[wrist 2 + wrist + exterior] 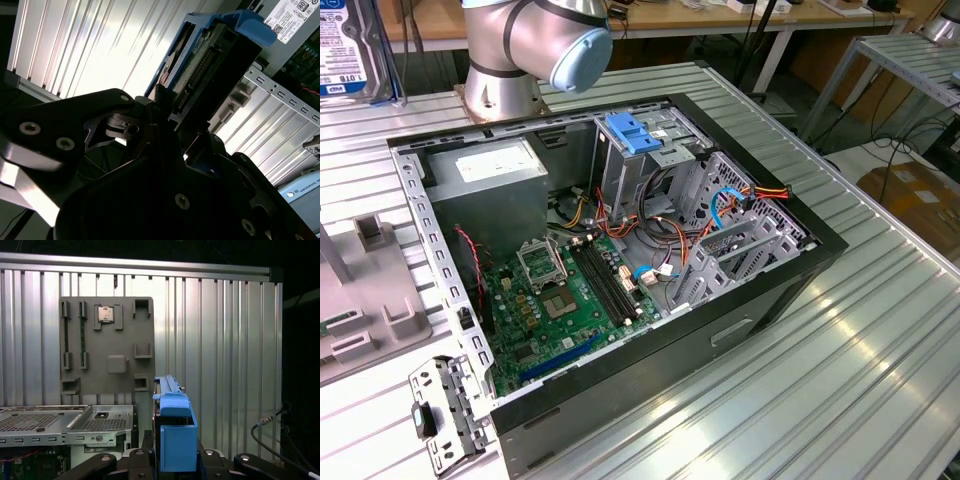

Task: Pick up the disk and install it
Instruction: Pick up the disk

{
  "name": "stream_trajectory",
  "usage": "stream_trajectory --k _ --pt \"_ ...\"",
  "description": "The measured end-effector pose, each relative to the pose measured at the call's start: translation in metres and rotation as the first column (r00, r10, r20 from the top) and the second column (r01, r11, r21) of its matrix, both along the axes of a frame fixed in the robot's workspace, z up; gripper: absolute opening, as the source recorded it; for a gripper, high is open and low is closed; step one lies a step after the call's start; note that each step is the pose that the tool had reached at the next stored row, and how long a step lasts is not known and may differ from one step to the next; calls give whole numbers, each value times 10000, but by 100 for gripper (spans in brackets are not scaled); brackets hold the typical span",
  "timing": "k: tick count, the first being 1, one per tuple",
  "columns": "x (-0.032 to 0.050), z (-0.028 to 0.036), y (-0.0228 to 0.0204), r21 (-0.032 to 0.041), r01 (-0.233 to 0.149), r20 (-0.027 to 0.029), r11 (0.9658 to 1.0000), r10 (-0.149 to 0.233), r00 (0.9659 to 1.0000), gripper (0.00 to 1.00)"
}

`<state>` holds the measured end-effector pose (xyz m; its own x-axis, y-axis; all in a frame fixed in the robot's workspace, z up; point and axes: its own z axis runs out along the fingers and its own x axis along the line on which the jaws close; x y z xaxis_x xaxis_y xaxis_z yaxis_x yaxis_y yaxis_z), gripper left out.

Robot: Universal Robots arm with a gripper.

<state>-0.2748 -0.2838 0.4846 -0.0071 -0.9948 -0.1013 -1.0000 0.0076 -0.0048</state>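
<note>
You have the computer case (760,300) in the middle of the table (880,330), the arm's base (500,95) behind it near the far edge, and the fixture plate (380,320) beside it on the exterior view's left.

**Open computer case (720,330) on a ribbed metal table (880,350)**

Inside: green motherboard (570,300) near, grey power supply (490,185) behind it — a light-blue bracket (632,133) tops the drive cage (620,178). A grey fixture tray (370,320) sits at the exterior view's left.
</note>
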Motion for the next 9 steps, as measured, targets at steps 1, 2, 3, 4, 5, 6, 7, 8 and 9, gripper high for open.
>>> stream_trajectory --k 1,2,3,4,5,6,7,8,9 --pt "7 0 0 0 0 0 10000 0 10000 36" --pt "14 0 0 0 0 0 10000 0 10000 36" --pt "19 0 0 0 0 0 10000 0 10000 36" --pt "26 0 0 0 0 0 10000 0 10000 36" --pt "31 0 0 0 0 0 10000 0 10000 36" --pt "38 0 0 0 0 1 10000 0 10000 36" --pt "43 0 0 0 0 0 10000 0 10000 36" --pt "50 0 0 0 1 0 10000 -1 10000 36" --pt "55 0 0 0 1 0 10000 -1 10000 36"
